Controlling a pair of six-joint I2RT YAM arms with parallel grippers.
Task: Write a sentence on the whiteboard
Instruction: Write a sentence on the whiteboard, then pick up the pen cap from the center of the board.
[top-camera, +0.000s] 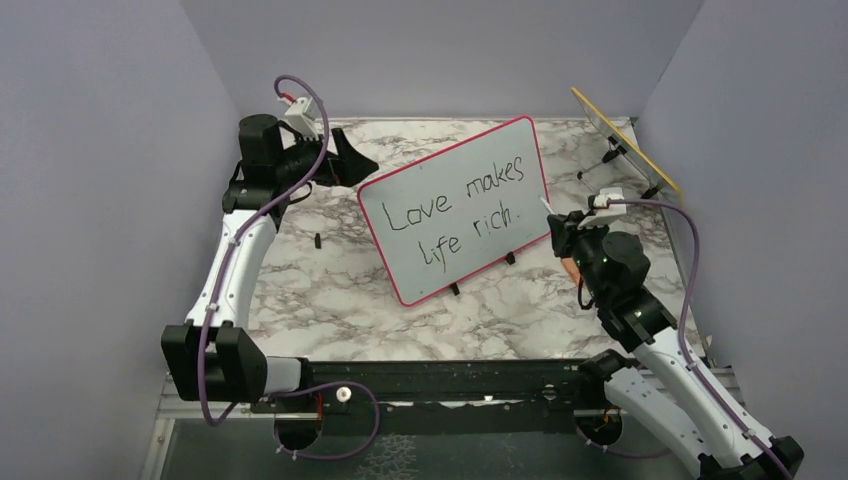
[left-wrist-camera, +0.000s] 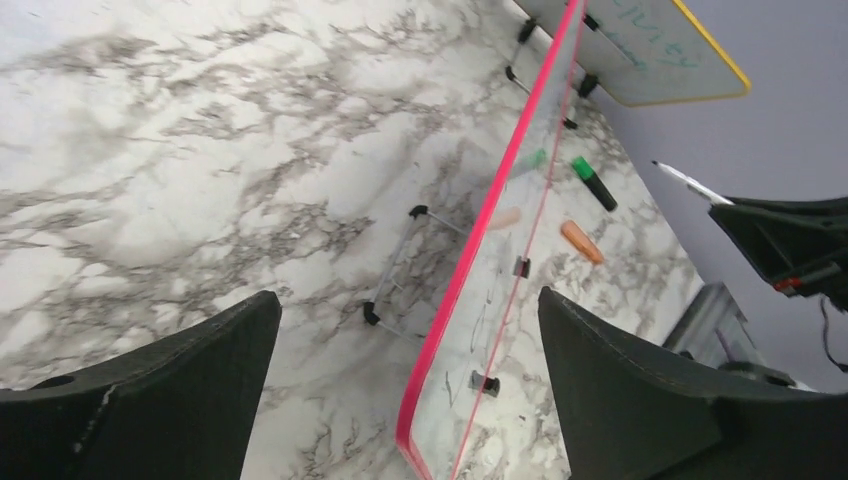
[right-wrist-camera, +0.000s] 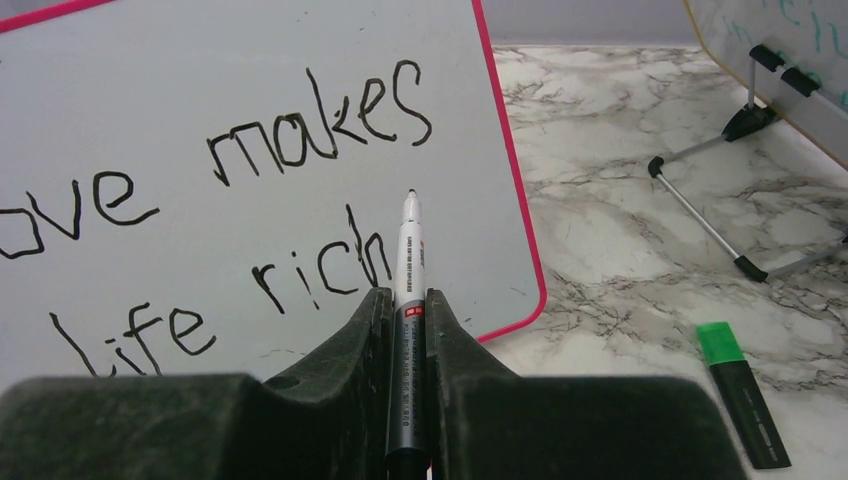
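The whiteboard (top-camera: 470, 262) with a pink-red frame stands tilted mid-table on small black feet. The sentence (top-camera: 455, 200) reads "Love makes life rich." in black on two lines; part of it shows in the right wrist view (right-wrist-camera: 320, 130). My right gripper (top-camera: 555, 225) (right-wrist-camera: 408, 300) is shut on a white-and-grey marker (right-wrist-camera: 410, 250), tip up, just off the board's right edge near "rich". The left wrist view shows that marker (left-wrist-camera: 690, 183) apart from the board. My left gripper (top-camera: 350, 160) (left-wrist-camera: 410, 320) is open and empty behind the board's far left corner, with the board edge-on (left-wrist-camera: 500, 250) between its fingers' line of sight.
A yellow-edged panel (top-camera: 625, 140) (left-wrist-camera: 660, 50) on a wire stand (right-wrist-camera: 700, 200) stands at the back right. A green highlighter (right-wrist-camera: 745, 395) (left-wrist-camera: 595, 183) and an orange object (left-wrist-camera: 582, 242) lie on the marble table right of the board.
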